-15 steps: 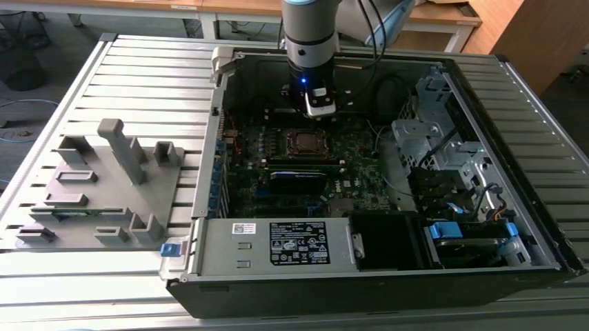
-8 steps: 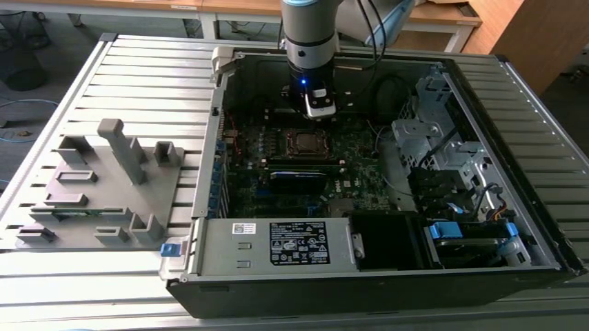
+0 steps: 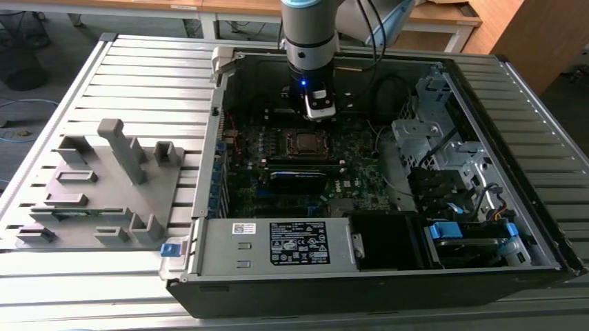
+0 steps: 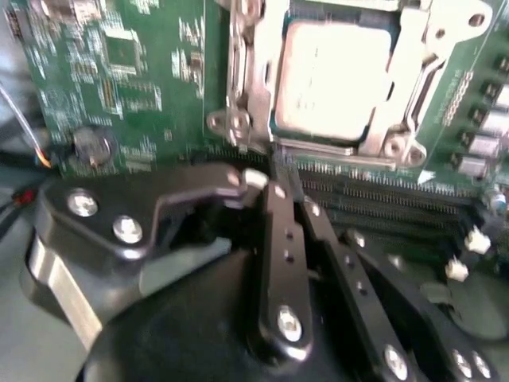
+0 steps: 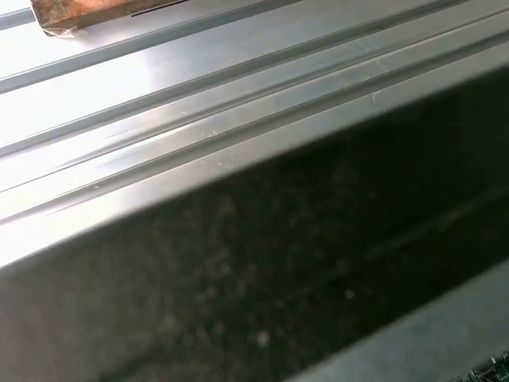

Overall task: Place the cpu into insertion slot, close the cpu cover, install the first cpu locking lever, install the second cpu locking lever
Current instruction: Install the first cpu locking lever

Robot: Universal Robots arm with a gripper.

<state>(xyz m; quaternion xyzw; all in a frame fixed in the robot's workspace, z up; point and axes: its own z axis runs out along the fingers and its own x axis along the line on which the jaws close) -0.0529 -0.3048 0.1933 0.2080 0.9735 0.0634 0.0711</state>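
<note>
While the cpu [image 4: 334, 76] sits under the cpu cover [image 4: 413, 72], the pressed-together claw [image 4: 274, 179] should probably push squarely at the frame's edge.

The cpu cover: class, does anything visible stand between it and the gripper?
Nothing visible does. In the second wrist view the cpu cover lies down around the cpu, and the gripper sits just beside its edge, fingers together, bare green motherboard alongside.

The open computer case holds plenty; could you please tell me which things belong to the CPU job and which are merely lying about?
Job:
cpu
cpu cover
insertion slot
gripper

Lying about:
grey fixture block
power supply
drive cage
</note>
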